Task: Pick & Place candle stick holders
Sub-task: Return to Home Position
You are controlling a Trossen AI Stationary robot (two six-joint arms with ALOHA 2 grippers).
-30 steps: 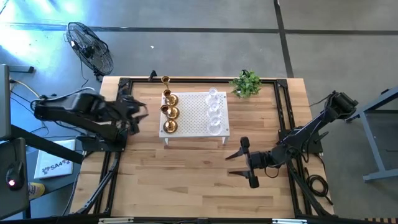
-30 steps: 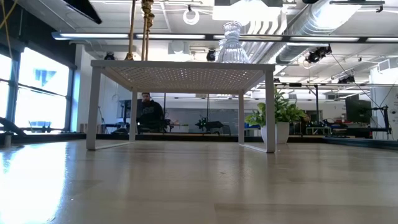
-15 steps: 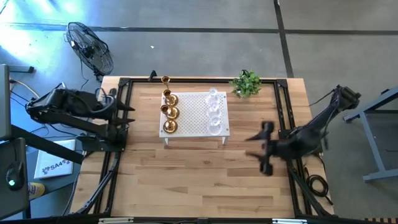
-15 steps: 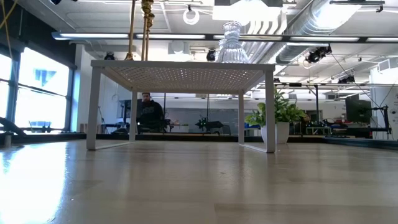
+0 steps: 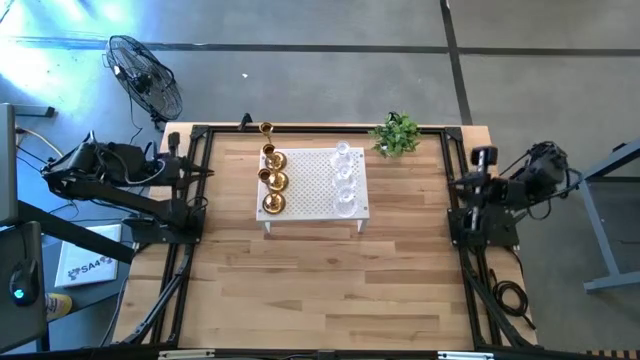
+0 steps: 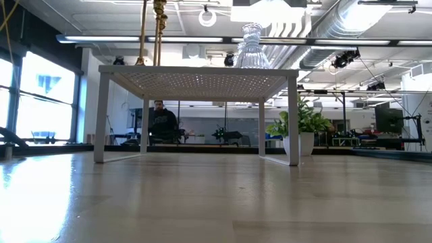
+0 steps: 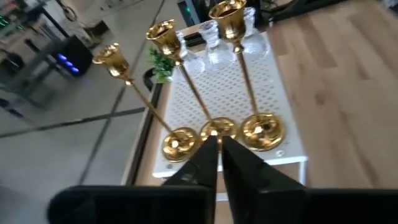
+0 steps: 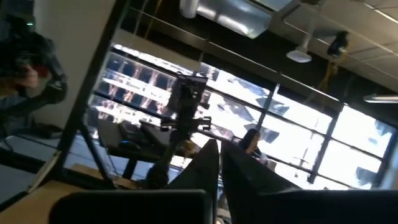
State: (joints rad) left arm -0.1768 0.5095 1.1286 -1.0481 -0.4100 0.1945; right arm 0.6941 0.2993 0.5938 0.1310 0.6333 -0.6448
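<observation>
Candle stick holders number six, all on the white perforated stand (image 5: 310, 185) on the back half of the wooden surface (image 5: 320, 290): three gold holders (image 5: 275, 181) in a row along its left edge, three glass holders (image 5: 345, 178) in a row towards its right. Left pincer (image 7: 219, 140), at the surface's left edge, is pressed nearly together, gripping nothing; right pincer (image 8: 219, 146), at the right edge, likewise. One fan (image 5: 145, 75) stands on the floor far left, and one plant (image 5: 397, 133) stands just right of the stand.

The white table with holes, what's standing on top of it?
Three gold candle holders line one side of the white stand, clear glass candle holders the other. The glass ones number three as well.
</observation>
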